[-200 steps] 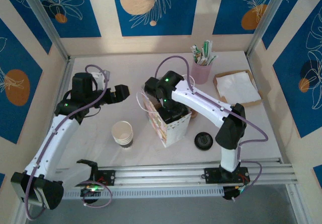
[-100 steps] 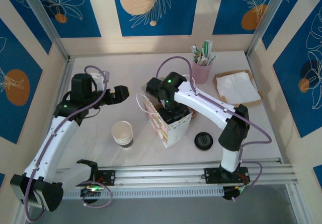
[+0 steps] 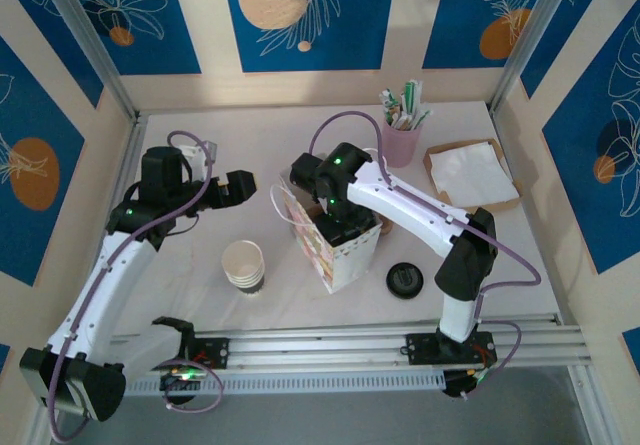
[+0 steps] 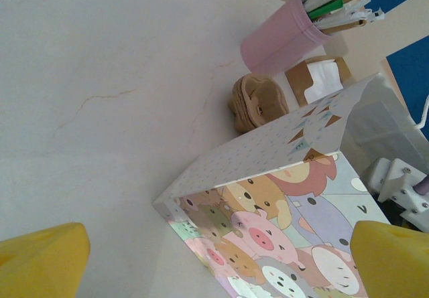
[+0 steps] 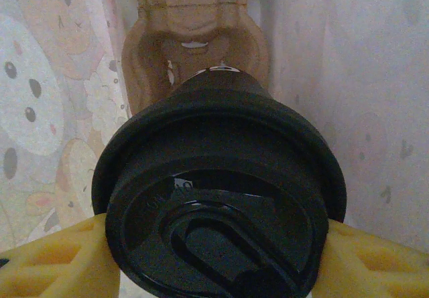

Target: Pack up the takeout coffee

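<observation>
In the right wrist view the takeout coffee's black lid (image 5: 221, 197) sits between my right gripper's yellow fingers (image 5: 60, 261), which press on its two sides. The cup below the lid is hidden. My right gripper (image 5: 218, 258) holds it inside the cartoon-animal paper bag (image 3: 335, 255), above a brown pulp cup carrier (image 5: 194, 30) at the bag's bottom. From above, the right wrist (image 3: 338, 210) reaches down into the bag's open top. My left gripper (image 3: 240, 187) hovers open to the left of the bag (image 4: 281, 197), nothing between its fingers (image 4: 40, 261).
A stack of lidless cream cups (image 3: 244, 265) stands left of the bag. A loose black lid (image 3: 404, 279) lies to its right. A pink cup of straws (image 3: 401, 137) and a brown tray of napkins (image 3: 470, 175) are at the back right. Another pulp carrier (image 4: 258, 100) lies behind the bag.
My right wrist is still down in the bag. The left arm has not moved.
</observation>
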Motion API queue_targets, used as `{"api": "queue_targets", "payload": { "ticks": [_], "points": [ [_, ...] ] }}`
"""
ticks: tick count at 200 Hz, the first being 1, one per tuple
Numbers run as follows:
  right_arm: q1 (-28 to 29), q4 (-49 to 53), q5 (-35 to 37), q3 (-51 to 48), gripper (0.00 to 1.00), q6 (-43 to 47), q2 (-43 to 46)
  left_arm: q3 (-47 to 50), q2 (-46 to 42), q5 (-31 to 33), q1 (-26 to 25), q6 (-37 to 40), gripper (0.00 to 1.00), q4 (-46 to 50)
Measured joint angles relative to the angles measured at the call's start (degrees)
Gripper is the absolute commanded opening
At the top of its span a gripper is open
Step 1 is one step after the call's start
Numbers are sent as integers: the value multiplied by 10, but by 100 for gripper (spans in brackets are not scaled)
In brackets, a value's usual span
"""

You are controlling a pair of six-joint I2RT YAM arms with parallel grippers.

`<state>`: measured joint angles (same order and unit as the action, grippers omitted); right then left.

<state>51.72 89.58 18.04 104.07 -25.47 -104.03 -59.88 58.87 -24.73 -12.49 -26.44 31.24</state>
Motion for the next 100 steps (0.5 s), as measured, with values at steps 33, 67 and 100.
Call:
{"api": "queue_targets", "payload": {
  "ticks": [33, 67, 100],
  "points": [
    [0, 0, 0, 0, 61, 0, 0, 0, -3, 0, 0, 0, 100, 1],
    [0, 0, 0, 0, 61, 0, 0, 0, -3, 0, 0, 0, 100, 1],
    [0, 0, 0, 0, 61, 0, 0, 1, -3, 0, 0, 0, 100, 1]
  ]
}}
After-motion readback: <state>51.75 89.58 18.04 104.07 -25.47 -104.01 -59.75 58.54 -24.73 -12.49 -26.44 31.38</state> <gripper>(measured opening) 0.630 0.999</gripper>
